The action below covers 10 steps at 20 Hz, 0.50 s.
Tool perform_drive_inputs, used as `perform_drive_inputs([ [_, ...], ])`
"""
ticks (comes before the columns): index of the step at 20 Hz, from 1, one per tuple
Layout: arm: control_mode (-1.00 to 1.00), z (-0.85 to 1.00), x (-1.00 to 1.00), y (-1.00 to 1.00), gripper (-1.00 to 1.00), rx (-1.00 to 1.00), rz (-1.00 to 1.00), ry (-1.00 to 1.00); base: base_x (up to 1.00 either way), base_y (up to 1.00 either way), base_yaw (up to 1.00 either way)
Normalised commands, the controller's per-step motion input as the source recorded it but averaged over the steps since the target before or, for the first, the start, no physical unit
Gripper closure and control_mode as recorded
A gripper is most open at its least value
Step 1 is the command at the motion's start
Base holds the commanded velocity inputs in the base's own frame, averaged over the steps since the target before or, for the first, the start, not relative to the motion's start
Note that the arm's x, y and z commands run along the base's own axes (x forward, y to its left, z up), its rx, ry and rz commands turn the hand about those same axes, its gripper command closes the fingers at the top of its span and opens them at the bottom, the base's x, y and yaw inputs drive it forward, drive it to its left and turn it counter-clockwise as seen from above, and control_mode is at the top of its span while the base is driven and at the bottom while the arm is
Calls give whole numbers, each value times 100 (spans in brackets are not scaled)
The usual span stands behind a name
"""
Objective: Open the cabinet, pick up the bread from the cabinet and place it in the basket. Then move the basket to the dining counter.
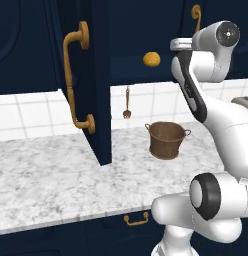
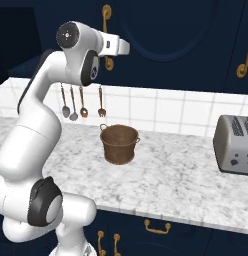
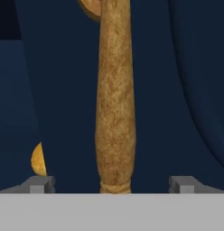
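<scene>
The navy cabinet point(image 1: 98, 75) has its left door swung out over the counter. Its right door point(image 3: 177, 90) is shut. The bread point(image 1: 151, 59), a small golden bun, sits on the shelf inside, and a sliver of it point(image 3: 38, 160) peeks past the door's edge. My gripper point(image 3: 113, 185) is open, one fingertip on each side of the right door's long brass handle point(image 3: 114, 99) without pinching it. The hand point(image 2: 118, 47) is raised against that door. The brown basket point(image 1: 167, 140) point(image 2: 119, 144) stands upright on the marble counter below. The dining counter is out of view.
The open door with its brass handle point(image 1: 75, 80) juts out to the left of the basket. Utensils point(image 2: 82, 102) hang on the tiled wall. A grey toaster point(image 2: 235, 144) stands at the right. Drawers with brass pulls point(image 2: 157, 227) run under the counter.
</scene>
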Motion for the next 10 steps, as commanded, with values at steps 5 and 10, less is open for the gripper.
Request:
perform_drive_inputs([
  [5,-100,-15,54,0,100,0,0,0,0,0,0],
  [10,-100,-2,18,0,100,0,0,5,0,0,0],
])
